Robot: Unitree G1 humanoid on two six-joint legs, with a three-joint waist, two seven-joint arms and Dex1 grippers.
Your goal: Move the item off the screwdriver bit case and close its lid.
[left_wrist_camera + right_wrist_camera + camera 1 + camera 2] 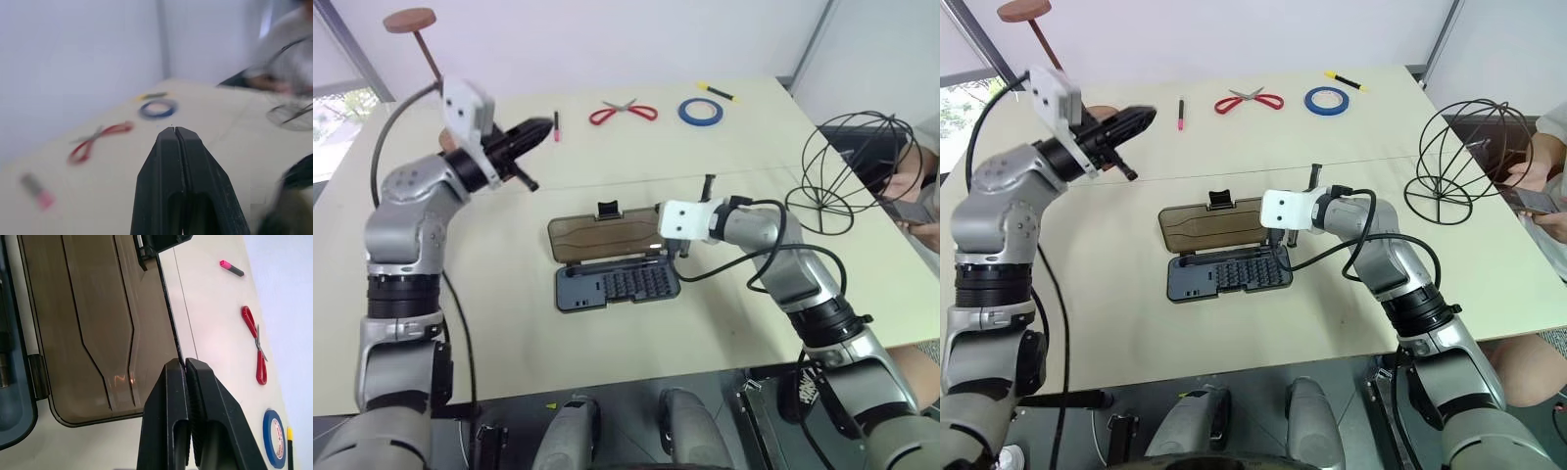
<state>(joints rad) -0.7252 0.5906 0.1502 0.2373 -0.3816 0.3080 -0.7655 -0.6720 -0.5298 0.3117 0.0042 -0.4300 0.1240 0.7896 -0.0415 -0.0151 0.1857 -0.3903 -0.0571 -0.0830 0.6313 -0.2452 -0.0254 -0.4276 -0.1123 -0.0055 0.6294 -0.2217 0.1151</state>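
One screwdriver bit case (617, 285) lies open at counter (636, 352) centre, its one lid (605, 238) folded flat at 12 o'clock of the tray. One item (849, 172), wire globe, stands well apart at 3 o'clock. Two end effectors: left end effector (548, 127) raised at 10 o'clock, fingers pressed together, empty; right end effector (185, 364) closed, tips at the lid's edge. One scissors (624, 113), one tape roll (701, 111), one pink-tipped marker (557, 125) at 12 o'clock.

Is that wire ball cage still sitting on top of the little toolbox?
No. The wire globe cage stands on the table's right edge, apart from the open screwdriver bit case.
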